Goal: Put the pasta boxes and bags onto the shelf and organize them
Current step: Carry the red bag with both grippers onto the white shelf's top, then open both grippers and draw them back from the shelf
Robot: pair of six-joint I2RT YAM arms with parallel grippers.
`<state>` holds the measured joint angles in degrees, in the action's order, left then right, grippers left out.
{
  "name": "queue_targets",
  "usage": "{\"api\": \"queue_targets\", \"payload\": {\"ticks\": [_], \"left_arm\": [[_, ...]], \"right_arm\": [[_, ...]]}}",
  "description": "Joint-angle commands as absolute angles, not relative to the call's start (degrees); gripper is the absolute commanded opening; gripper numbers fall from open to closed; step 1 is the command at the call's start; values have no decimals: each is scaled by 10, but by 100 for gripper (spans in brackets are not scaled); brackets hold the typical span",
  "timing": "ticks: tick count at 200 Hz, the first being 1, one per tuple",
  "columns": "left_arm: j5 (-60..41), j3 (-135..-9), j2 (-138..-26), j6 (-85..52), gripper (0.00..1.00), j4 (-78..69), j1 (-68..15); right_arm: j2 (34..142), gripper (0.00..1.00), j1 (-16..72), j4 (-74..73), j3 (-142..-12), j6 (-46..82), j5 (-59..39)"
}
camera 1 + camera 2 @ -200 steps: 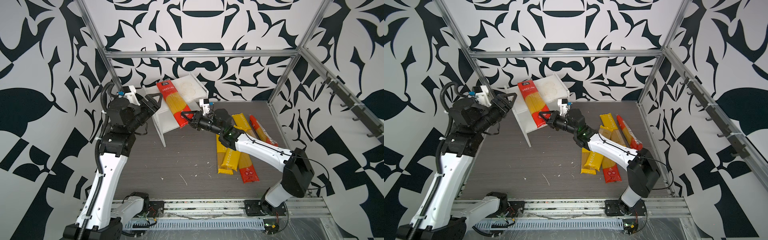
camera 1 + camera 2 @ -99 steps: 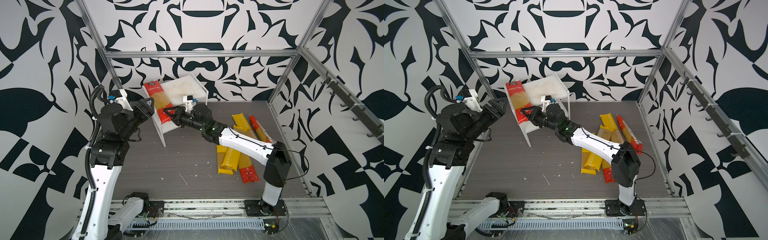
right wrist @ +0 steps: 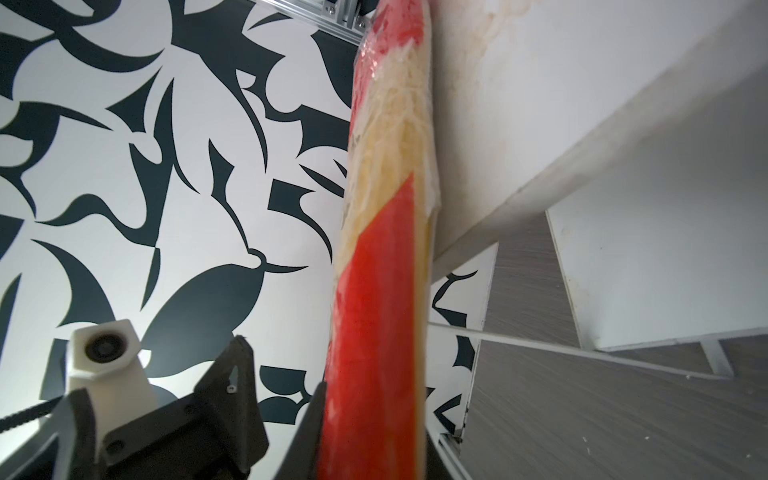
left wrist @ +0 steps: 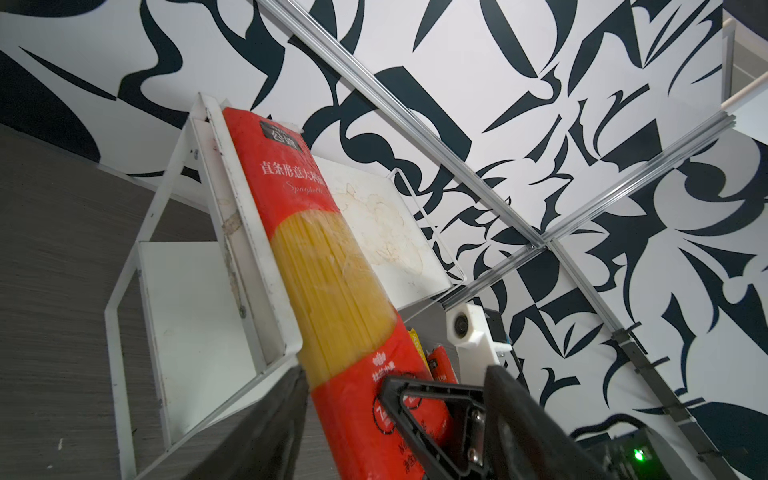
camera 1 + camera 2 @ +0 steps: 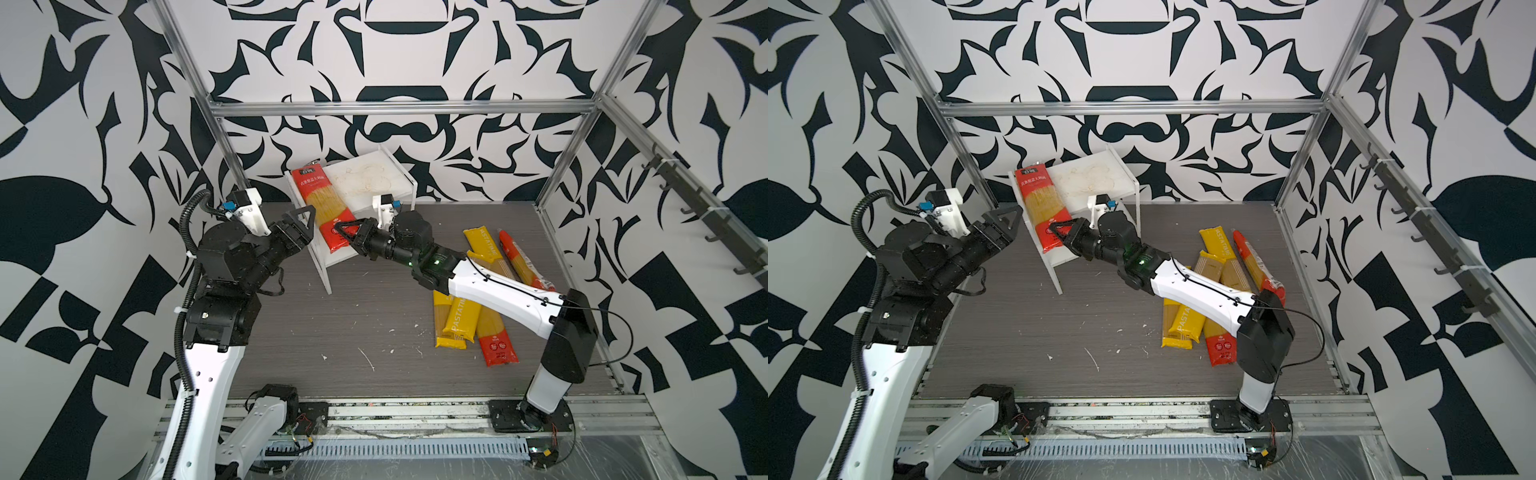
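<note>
Snugly inside right end effector [image 5: 344,233]: pack [image 5: 321,203]

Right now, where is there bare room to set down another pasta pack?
Free: the shelf's top board right of the red pack; the table between shelf, front rail and pile of packs. Crowded: that pile, under the right arm, and the shelf's front corner, where the left tool and right tool meet at the red pack.
</note>
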<state>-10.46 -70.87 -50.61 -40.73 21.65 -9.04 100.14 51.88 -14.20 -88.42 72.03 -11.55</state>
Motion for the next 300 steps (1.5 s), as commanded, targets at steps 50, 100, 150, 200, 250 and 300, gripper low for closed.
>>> {"api": "queue_targets", "payload": {"ticks": [50,100,150,200,250,300], "left_arm": [[-138,-673,-474,-417,71,184,-90],[-151,-664,-468,-415,71,184,-90],[-175,-626,-445,-413,71,177,-96],[-177,-578,-408,-378,71,173,-147],[-136,-538,-377,-354,70,202,-213],[-128,-471,-347,-360,68,214,-254]], "right_arm": [[1057,21,530,-184,-994,727,-93],[1044,60,533,-195,-958,726,-89],[986,77,533,-191,-878,717,-100],[919,78,532,-192,-805,676,-97],[872,77,519,-193,-742,659,-85],[857,70,511,-208,-712,657,-88]]}}
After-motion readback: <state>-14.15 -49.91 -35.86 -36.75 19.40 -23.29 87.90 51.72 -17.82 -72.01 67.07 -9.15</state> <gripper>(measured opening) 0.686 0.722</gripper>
